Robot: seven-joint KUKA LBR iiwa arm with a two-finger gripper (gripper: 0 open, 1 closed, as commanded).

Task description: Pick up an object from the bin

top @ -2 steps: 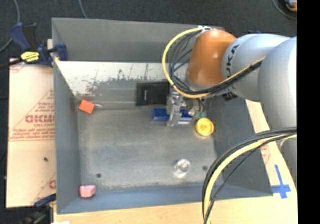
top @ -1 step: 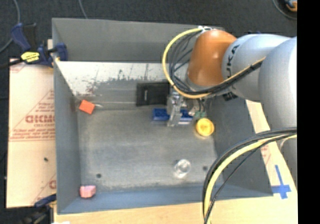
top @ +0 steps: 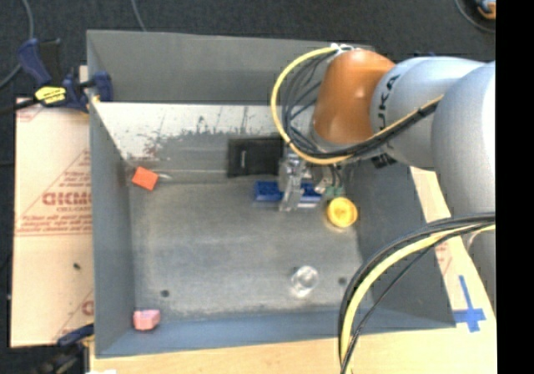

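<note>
Camera view: the gripper [top: 292, 187] is low over a blue block [top: 269, 191]; whether it is clenched or released I cannot tell. A poor grip could knock the block into the yellow ball [top: 340, 212] beside it.

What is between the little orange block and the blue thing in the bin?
Nothing: in the camera view only bare grey bin floor runs between the orange block and the blue thing.
</note>
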